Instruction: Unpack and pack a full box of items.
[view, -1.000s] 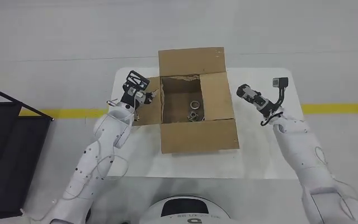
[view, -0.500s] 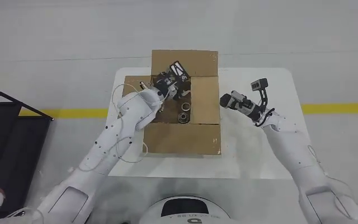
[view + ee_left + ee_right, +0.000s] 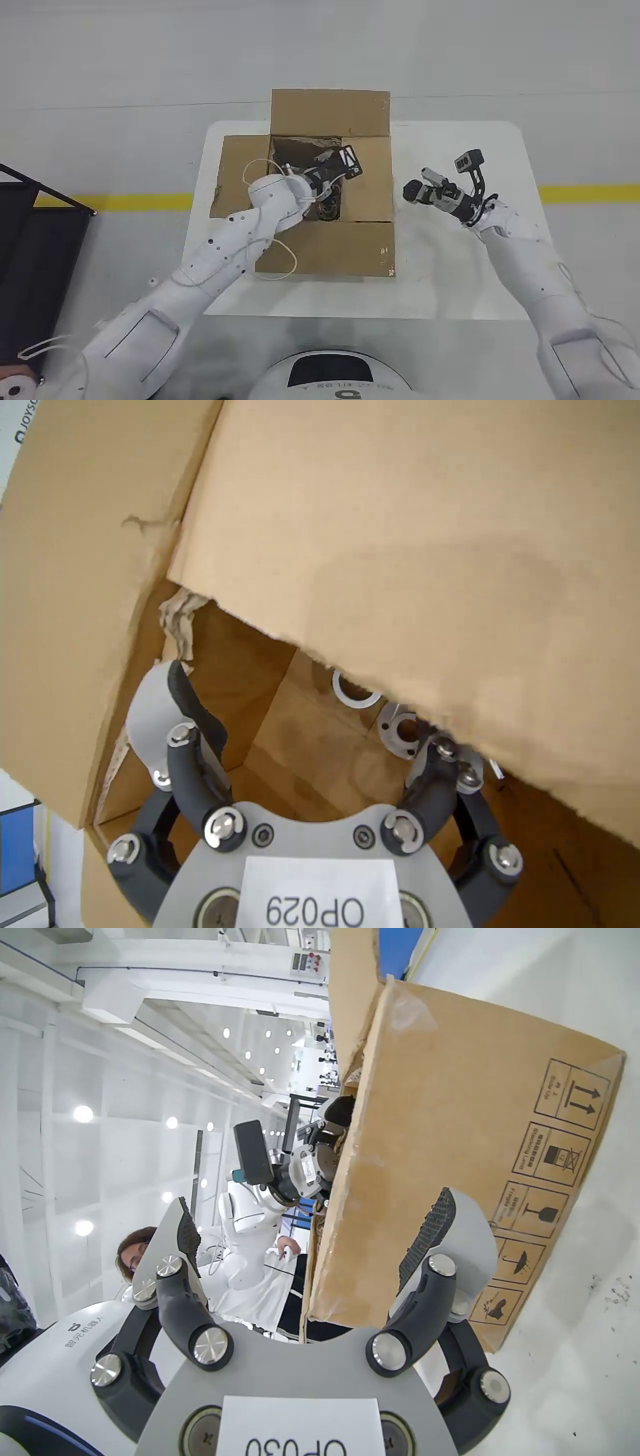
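A brown cardboard box (image 3: 330,110) stands on the white table (image 3: 450,270) with its right flap folded in and the others folded out. My left gripper (image 3: 325,188) is down inside the box, open and holding nothing. In the left wrist view the left gripper (image 3: 300,730) hangs over the box floor, where a thin metal ring (image 3: 356,696) and a metal flange (image 3: 398,732) lie partly under a torn flap (image 3: 425,550). My right gripper (image 3: 415,190) is open just outside the box's right side. In the right wrist view the right gripper (image 3: 315,1223) faces the printed outer wall (image 3: 450,1128).
A black frame (image 3: 20,230) stands on the floor left of the table. A yellow floor line (image 3: 590,192) runs under the table. Bare table surface lies to the right of the box and in front of it.
My left arm swung from the box's left flap over the rim and down into the box. The box slid a little to the left. My right gripper came closer to the box's right side.
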`<state>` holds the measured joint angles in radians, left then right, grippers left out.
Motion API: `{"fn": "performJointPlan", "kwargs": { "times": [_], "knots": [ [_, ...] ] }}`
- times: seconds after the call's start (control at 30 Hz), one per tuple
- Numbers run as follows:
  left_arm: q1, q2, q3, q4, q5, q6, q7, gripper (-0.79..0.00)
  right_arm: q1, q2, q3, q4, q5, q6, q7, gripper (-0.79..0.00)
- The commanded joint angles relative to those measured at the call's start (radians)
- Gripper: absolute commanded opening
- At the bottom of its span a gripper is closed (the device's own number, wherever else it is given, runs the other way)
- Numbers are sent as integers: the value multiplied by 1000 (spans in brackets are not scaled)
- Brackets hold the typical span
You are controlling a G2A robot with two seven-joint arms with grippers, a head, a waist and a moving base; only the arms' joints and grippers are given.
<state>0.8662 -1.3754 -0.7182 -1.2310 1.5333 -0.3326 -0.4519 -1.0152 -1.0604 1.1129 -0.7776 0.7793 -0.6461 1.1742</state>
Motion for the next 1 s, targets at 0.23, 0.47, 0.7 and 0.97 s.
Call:
{"fn": "performJointPlan", "kwargs": {
  "times": [0.23, 0.47, 0.7, 0.97],
  "knots": [
    [-48, -68, 35, 116, -163, 88, 197, 0, 40, -14, -29, 31, 8, 25, 25, 0],
    [-74, -85, -1, 118, -205, 101, 428, 0, 43, -18, -30, 13, 48, 58, 58, 0],
    [-147, -133, 71, 195, -191, 81, 382, 0, 2, -13, 30, -59, 138, 87, 87, 0],
    [-226, -217, 163, 329, -233, 64, 393, 0, -250, 56, 324, -188, 143, -115, -115, 0]
  ]
}}
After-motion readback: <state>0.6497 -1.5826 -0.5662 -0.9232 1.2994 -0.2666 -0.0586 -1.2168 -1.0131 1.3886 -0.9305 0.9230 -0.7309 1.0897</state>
